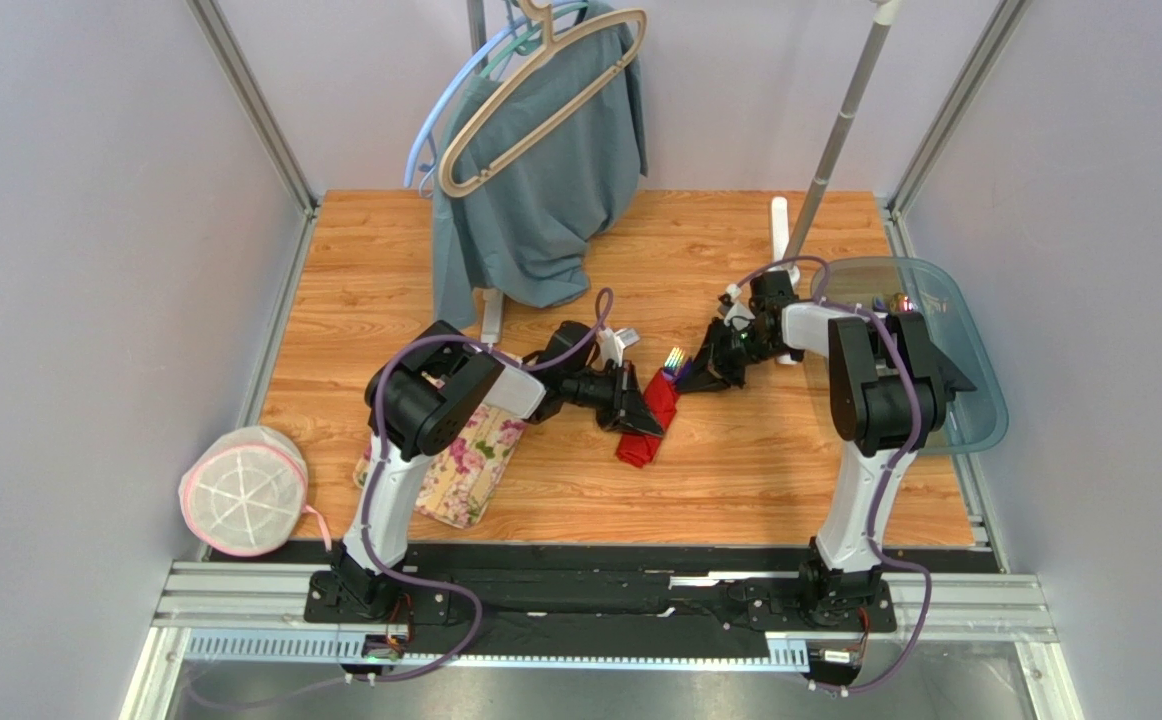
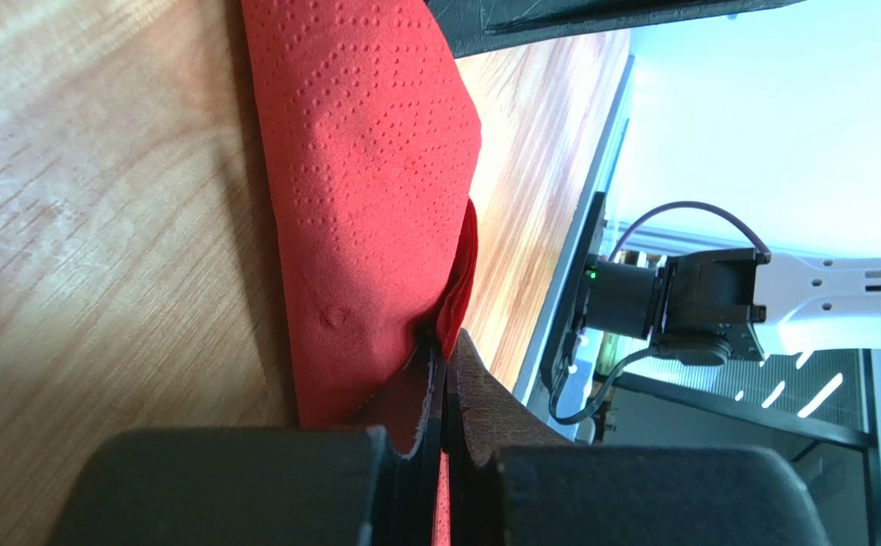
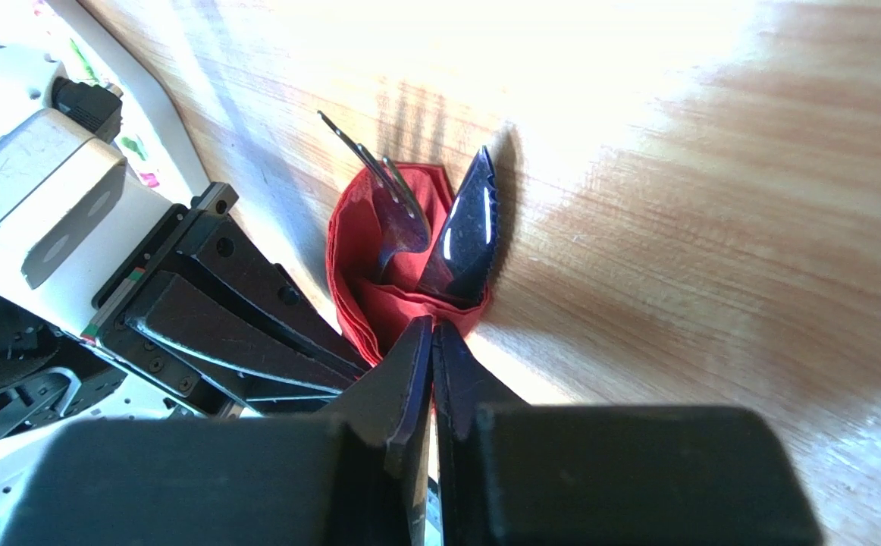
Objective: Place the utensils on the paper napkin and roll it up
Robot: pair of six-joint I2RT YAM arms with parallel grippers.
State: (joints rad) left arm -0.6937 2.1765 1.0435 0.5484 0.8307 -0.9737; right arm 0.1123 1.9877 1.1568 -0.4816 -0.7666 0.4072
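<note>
Napkin [image 1: 647, 426], rolled around utensils [image 3: 457, 239], lies on table [image 1: 783, 473] between both claws. Left claw [image 2: 447, 347] pinches its edge; right claw [image 3: 431, 328] is pressed nearly together at the open end. Risk: release lets roll spring open, spilling utensils.

A bunched red napkin [image 1: 641, 438] lies on the tabletop [image 1: 783, 465] at the tip of the left end effector [image 1: 644, 414]. Coloured utensils [image 1: 673, 360] stick out of it just beside the right end effector [image 1: 688, 384].
</note>
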